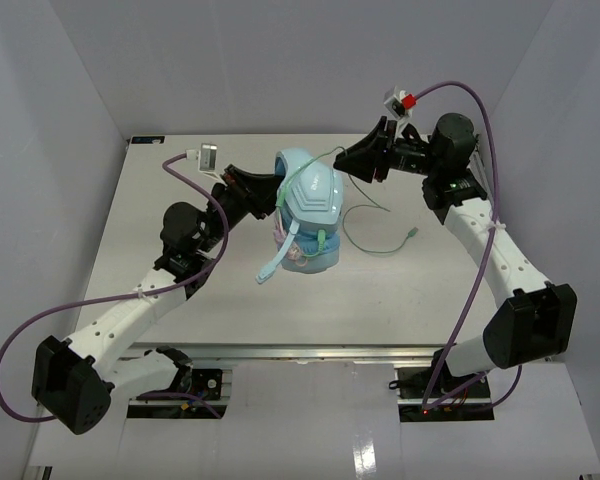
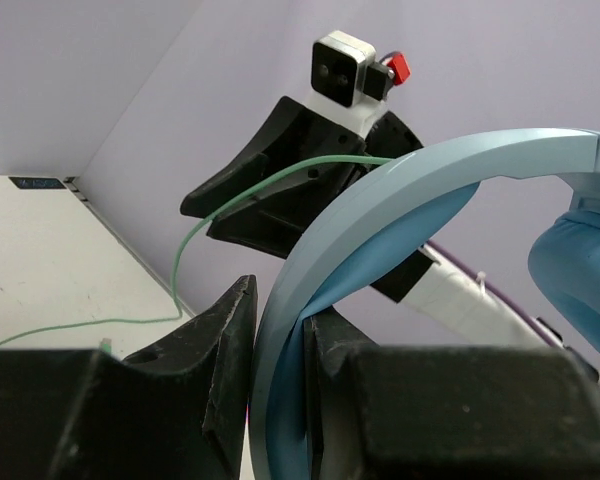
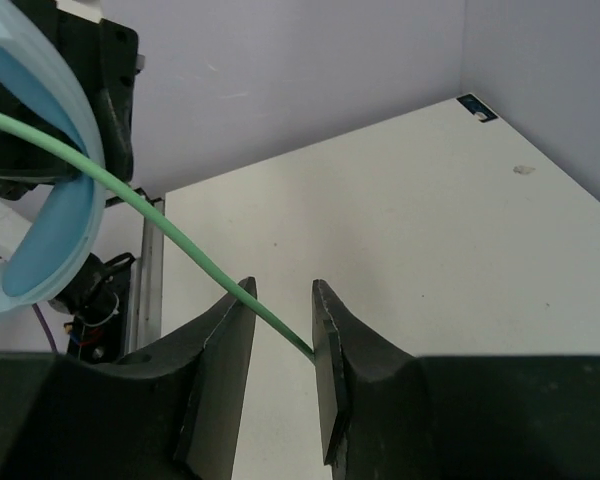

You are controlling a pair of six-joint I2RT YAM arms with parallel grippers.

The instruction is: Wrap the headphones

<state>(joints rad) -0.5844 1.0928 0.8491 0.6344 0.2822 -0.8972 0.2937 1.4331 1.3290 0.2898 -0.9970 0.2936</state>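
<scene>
The left fingers (image 2: 230,330) pinch the headband (image 2: 380,195) of the headphones (image 1: 310,200) steady; the right fingers (image 3: 225,340), spread about the cord (image 3: 160,225), should close before winding it taut.

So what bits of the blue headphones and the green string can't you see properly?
Right wrist view: the cord vanishes behind a finger of the right gripper, so where it runs next is hidden.
Left wrist view: the left gripper clamps the headphones, but an earcup is cut off by the right edge.
Top view: the cord's plug is small but recognisable.
</scene>
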